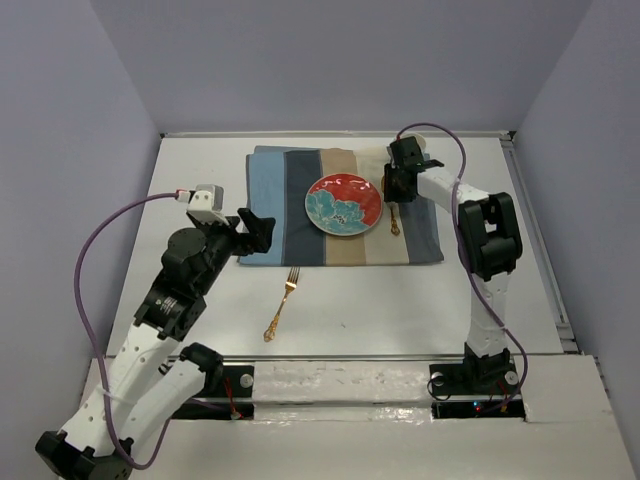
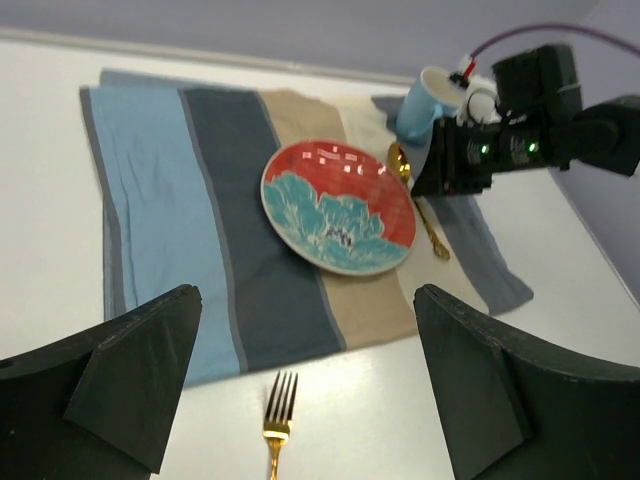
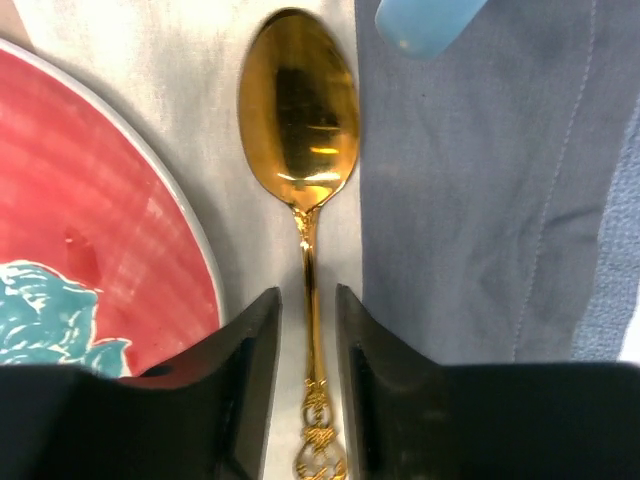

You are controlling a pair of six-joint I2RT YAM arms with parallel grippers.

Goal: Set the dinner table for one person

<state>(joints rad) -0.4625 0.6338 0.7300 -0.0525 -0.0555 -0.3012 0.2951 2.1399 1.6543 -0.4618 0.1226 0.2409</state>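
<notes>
The white dinner table (image 1: pixel 400 300) carries a striped placemat (image 1: pixel 270 200) with a red and teal plate (image 1: pixel 343 204) on it. A gold spoon (image 3: pixel 298 110) lies on the placemat right of the plate (image 3: pixel 90 200). My right gripper (image 3: pixel 308 295) is low over it, jaws narrowly open on either side of the handle, with small gaps showing. A gold fork (image 1: pixel 281 305) lies on the bare table in front of the placemat. My left gripper (image 2: pixel 305 300) is wide open and empty above the placemat's left edge. A blue mug (image 2: pixel 428 100) stands behind the right wrist.
The mug's handle (image 3: pixel 425 22) shows just past the spoon's bowl. Purple walls close the table at the back and sides. The table's raised rim (image 1: pixel 540 250) runs along the right side.
</notes>
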